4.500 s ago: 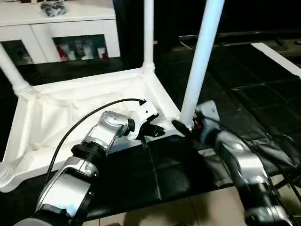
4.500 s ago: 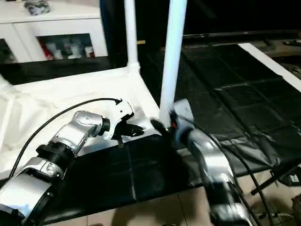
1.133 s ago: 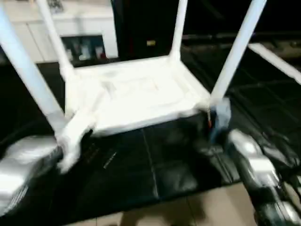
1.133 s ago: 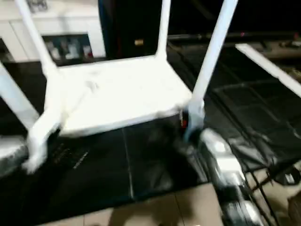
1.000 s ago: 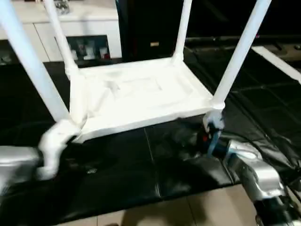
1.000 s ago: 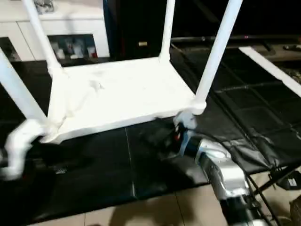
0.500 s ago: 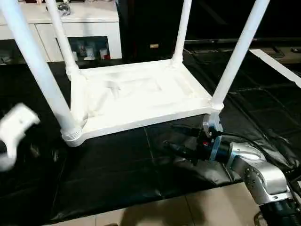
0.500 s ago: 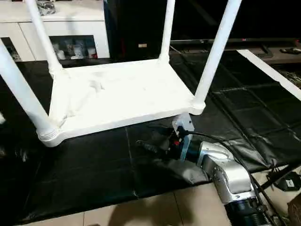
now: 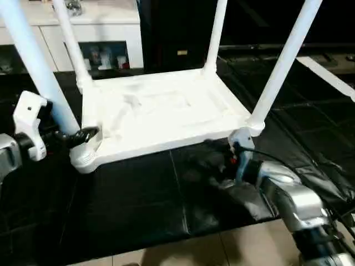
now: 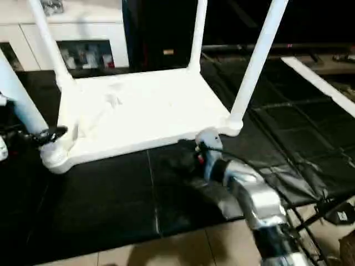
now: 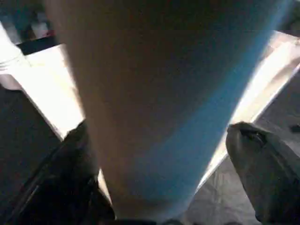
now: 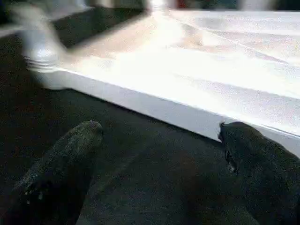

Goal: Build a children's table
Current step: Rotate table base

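The white plastic children's table (image 9: 161,113) lies upside down on black floor mats (image 9: 138,194), four tube legs pointing up; the left gripper (image 9: 77,136) straddles the near-left leg (image 9: 41,72), fingers spread; the right gripper (image 10: 186,152) gapes, empty; a white glass-doored cabinet (image 9: 105,39) stands behind.

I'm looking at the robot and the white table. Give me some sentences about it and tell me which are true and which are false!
1. The table lies upside down with its legs pointing up. True.
2. Only two legs are fitted. False: four legs stand in the corners.
3. The left gripper has its open jaws around the near left leg. True.
4. The right gripper is holding a leg. False: its jaws are open by the table's near edge.
5. The table sits on a black mat. True.
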